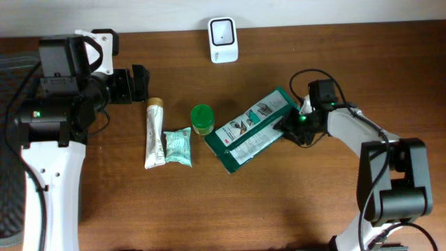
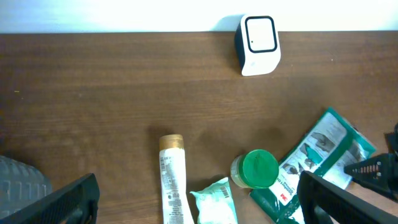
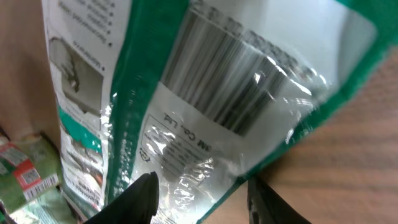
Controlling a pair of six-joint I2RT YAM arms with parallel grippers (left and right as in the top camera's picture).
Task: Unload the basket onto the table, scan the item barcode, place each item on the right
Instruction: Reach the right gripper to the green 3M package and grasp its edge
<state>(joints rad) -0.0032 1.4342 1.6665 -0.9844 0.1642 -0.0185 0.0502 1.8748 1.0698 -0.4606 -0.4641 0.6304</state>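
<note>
The green packet is seen closest, at the right hand; a clamp cannot be confirmed. Loosely held, it could be dropped before the scanner at eleven o'clock. The left hand is spread wide.

table: matt wood | green packet: glossy crinkled plastic

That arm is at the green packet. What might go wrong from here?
The right gripper seems to have only the edge of the glossy green packet between its fingers, so the packet could slip when lifted. The packet's far corner lies close to the green-lidded jar, so dragging might knock it. The barcode sits under wrinkled, shiny film, so glare may trouble the white scanner.
</note>
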